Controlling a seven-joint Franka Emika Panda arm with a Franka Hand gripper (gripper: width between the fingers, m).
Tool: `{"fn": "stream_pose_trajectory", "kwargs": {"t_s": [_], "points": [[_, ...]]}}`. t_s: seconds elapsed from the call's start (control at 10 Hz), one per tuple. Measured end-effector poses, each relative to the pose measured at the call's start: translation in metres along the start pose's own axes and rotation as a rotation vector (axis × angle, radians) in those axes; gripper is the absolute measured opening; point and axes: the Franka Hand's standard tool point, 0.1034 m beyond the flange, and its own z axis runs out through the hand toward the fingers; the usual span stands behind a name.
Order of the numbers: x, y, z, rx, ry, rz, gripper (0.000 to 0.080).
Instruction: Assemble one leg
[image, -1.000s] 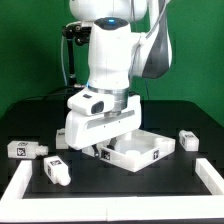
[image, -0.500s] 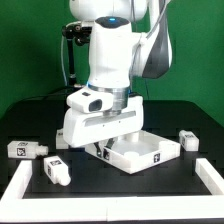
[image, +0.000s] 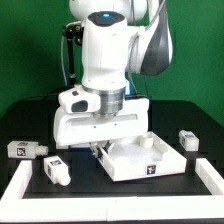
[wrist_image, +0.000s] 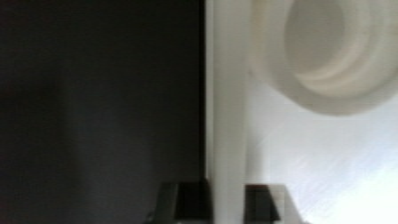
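Black tabletop (image: 30, 125) holds all the parts, and the big white square (image: 145, 160) on it has just been turned and slid a little, so its sides sit straighter than a moment ago. The hand (wrist_image: 222, 203) is narrow, pinching the thin edge of that square between its fingers (wrist_image: 183, 203). No leg is picked up yet. The nearest leg (image: 55, 170) lies close beside the hand, while another leg (image: 22, 149) and a third leg (image: 187, 140) lie farther off, so I think the robot is getting the square ready first.
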Motion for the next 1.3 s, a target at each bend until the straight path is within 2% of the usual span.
{"fn": "stream_pose_trajectory", "kwargs": {"t_s": [0.4,0.5,0.6,0.7,0.8,1.0,1.2,1.3], "points": [[0.0,0.0,0.001,0.0,0.0,0.022,0.0054],[0.002,0.001,0.002,-0.004,0.002,0.112,0.0054],[0.011,0.002,0.001,0.004,-0.008,0.193,0.0054],[0.028,0.008,-0.001,0.023,-0.037,0.247,0.0054],[0.045,0.009,-0.001,0.023,-0.043,0.306,0.0054],[0.081,-0.002,-0.002,0.024,-0.008,0.348,0.0054],[0.096,-0.013,-0.004,0.021,0.014,0.365,0.0054],[0.098,-0.012,-0.004,0.002,0.029,0.358,0.0055]]}}
